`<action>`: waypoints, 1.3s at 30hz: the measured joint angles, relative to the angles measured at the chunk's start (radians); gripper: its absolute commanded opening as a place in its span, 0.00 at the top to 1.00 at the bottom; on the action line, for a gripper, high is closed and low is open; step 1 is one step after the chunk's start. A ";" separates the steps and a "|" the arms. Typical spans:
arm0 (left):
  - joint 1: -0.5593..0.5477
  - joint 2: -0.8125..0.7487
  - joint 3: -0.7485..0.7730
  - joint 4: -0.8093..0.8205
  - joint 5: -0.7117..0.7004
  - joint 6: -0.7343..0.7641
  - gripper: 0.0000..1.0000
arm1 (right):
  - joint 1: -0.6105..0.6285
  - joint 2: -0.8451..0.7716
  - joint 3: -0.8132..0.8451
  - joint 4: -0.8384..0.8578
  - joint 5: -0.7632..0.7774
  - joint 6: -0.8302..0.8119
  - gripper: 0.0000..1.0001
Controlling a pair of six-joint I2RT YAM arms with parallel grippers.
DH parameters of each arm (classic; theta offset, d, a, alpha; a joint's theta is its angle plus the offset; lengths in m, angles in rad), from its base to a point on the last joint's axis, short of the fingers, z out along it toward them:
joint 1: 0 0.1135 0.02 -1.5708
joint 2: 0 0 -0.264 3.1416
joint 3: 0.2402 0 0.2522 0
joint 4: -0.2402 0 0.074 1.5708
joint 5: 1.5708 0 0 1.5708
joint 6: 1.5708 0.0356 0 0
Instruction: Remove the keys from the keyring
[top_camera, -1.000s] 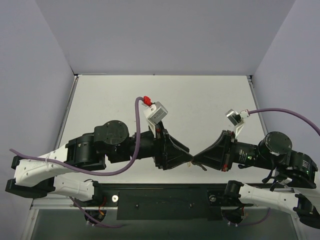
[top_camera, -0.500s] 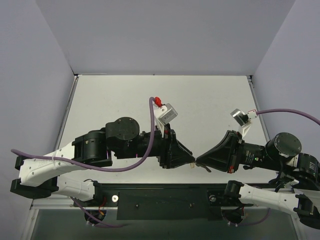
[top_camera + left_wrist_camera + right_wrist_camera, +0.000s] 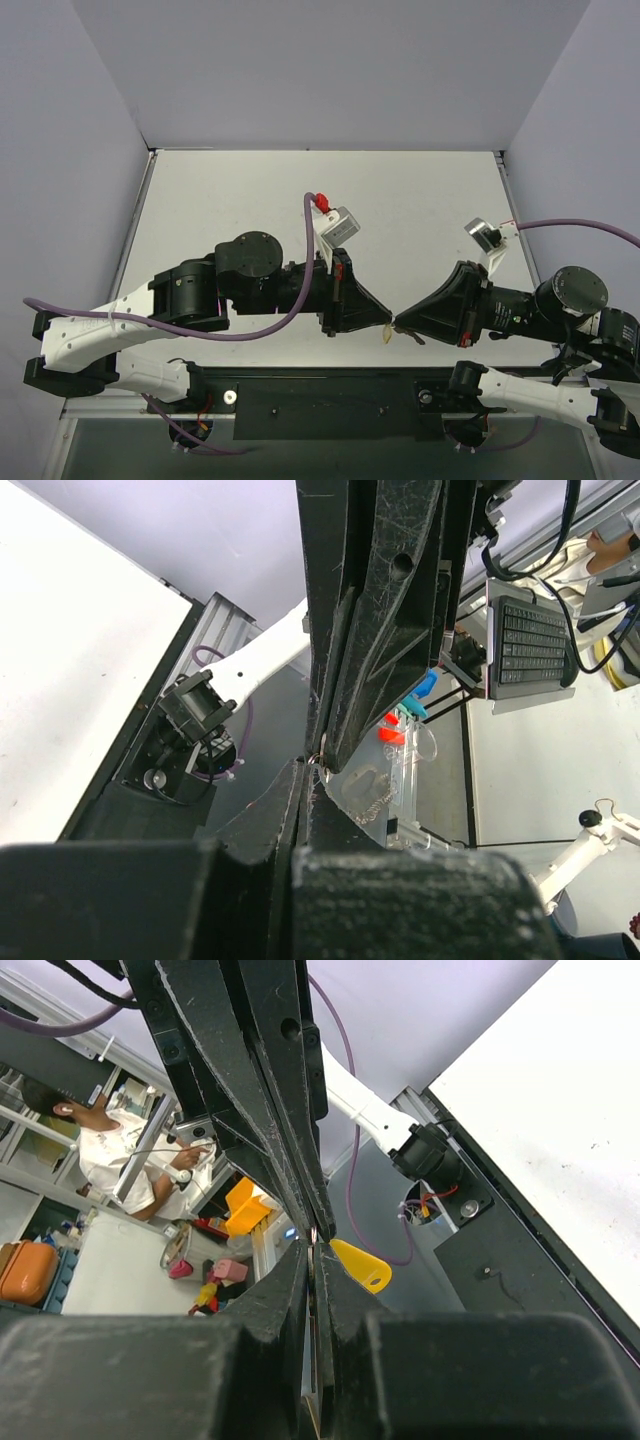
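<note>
My two grippers meet tip to tip above the table. The left gripper (image 3: 387,320) (image 3: 305,770) is shut, and a small wire loop (image 3: 321,763) sits right at its tips. The right gripper (image 3: 398,322) (image 3: 314,1250) is shut too, with a thin silver sliver, the key (image 3: 311,1365), edge-on between its jaws. The yellow-orange keyring (image 3: 362,1266) (image 3: 387,337) hangs just beside and below the meeting tips, its holed end free. The rest of the key sticks out below the right gripper's fingers.
The white table (image 3: 400,200) stretches away behind the grippers, with grey walls on three sides. A black rail (image 3: 330,400) with both arm bases runs along the near edge.
The left gripper has closed from partly open to shut at the right gripper's tips. Both arms have drifted slightly right, and the yellow piece now hangs in view below the tips.
</note>
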 measured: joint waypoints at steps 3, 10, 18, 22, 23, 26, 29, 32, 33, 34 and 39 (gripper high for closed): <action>0.000 0.000 0.000 0.015 -0.010 -0.016 1.00 | 0.000 -0.010 -0.005 0.012 0.017 0.005 1.00; -0.005 0.000 -0.031 0.072 -0.088 -0.077 1.00 | 0.000 -0.072 -0.077 0.082 0.092 0.027 1.00; -0.008 -0.006 -0.056 0.096 -0.181 -0.135 1.00 | 0.000 -0.084 -0.107 0.114 0.164 0.038 1.00; -0.021 -0.016 -0.079 0.124 -0.240 -0.156 1.00 | 0.000 -0.090 -0.125 0.140 0.190 0.044 1.00; -0.025 -0.018 -0.083 0.130 -0.257 -0.161 1.00 | 0.000 -0.090 -0.130 0.147 0.196 0.047 1.00; -0.035 -0.022 -0.094 0.140 -0.309 -0.175 1.00 | 0.000 -0.092 -0.144 0.167 0.219 0.058 1.00; -0.046 -0.026 -0.108 0.150 -0.365 -0.184 1.00 | 0.000 -0.095 -0.163 0.187 0.245 0.068 1.00; -0.058 -0.030 -0.122 0.161 -0.419 -0.190 1.00 | 0.000 -0.099 -0.183 0.209 0.269 0.083 1.00; -0.061 -0.031 -0.124 0.164 -0.435 -0.193 1.00 | -0.001 -0.100 -0.189 0.216 0.274 0.086 1.00; -0.062 -0.031 -0.126 0.168 -0.444 -0.195 1.00 | -0.001 -0.100 -0.192 0.221 0.279 0.089 1.00; -0.071 -0.031 -0.128 0.185 -0.482 -0.205 0.97 | -0.001 -0.100 -0.197 0.244 0.294 0.096 1.00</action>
